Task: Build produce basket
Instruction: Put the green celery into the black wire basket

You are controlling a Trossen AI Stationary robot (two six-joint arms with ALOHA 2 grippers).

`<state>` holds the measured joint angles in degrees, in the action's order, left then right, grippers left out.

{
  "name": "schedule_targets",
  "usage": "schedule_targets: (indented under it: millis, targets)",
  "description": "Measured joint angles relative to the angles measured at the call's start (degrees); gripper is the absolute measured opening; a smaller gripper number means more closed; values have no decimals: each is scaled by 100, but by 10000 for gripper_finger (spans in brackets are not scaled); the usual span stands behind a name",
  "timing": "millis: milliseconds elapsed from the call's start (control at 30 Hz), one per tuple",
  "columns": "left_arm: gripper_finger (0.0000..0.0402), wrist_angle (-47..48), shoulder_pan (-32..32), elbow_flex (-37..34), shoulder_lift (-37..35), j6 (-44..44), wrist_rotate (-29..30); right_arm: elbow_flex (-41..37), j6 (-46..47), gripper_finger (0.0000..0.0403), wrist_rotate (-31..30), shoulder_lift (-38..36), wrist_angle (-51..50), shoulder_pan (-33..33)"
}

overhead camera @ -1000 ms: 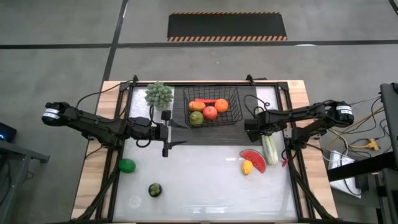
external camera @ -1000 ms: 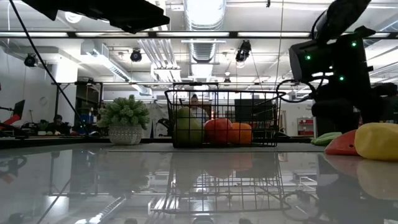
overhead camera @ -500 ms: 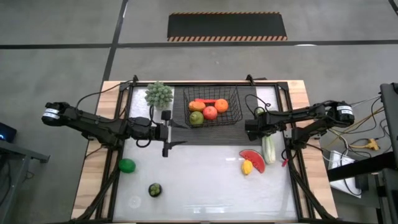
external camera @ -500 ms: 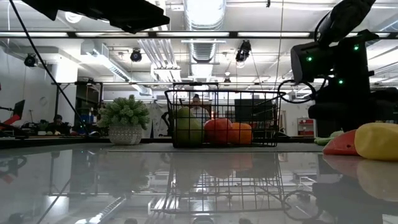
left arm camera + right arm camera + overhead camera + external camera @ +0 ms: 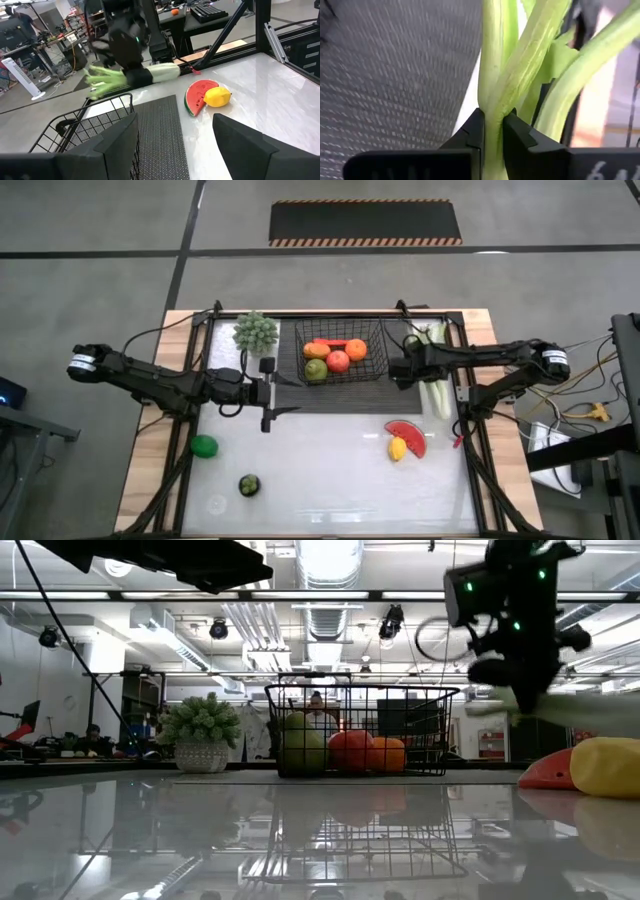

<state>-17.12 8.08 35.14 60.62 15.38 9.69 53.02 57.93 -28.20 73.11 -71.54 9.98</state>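
Note:
The black wire basket (image 5: 338,358) stands on a dark ribbed mat (image 5: 340,396) at the table's far middle. It holds an orange (image 5: 356,350), a red apple (image 5: 338,361), a green apple (image 5: 316,370) and a red pepper (image 5: 330,343). Just right of it, my right gripper (image 5: 422,370) is shut on the long green-white celery (image 5: 436,380), which is off the table. Beside them lie the watermelon slice (image 5: 408,436) and the lemon (image 5: 398,448). A lime (image 5: 204,445) and a dark round fruit (image 5: 248,485) lie near left. My left gripper (image 5: 268,392) waits open left of the basket. My right gripper pinches the celery between its two fingers (image 5: 472,134) about mid-length, just below where the stalks branch (image 5: 493,116). It comes at the celery slanting down from above and lies across it. The celery (image 5: 160,73) hangs roughly level, lifted clear, leafy end toward the far edge.
A small potted plant (image 5: 256,330) stands at the far left, beside the basket. Dark frame rails (image 5: 462,395) run along the table's left and right sides. The pale tabletop (image 5: 320,470) lies bare between the lime and the watermelon slice.
My right gripper has shut on the celery, which lay by the right rail, and has risen with it toward the far edge. The celery has come up clear of the table and now sits level with the basket's right side.

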Motion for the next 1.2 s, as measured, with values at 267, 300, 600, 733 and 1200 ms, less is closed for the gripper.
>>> schedule_targets:
  millis: [267,300,600,733,1200]
  targets:
    - [240,-22,0,-2,0,0,-2,1350,-870,29,-1490,-367,-296,-7]
    - [240,-43,0,-2,-2,0,0,1500,-1013,29,-1738,-435,-242,-11]
    - [240,-45,0,-2,-1,0,-2,1237,-4033,29,-2104,-1220,3759,-9]
    - [240,-45,0,-2,0,0,0,498,-5227,29,-1343,-1389,6441,-9]
    - [240,-42,0,-11,0,0,-2,-1064,-6224,29,-1246,-590,10514,188]
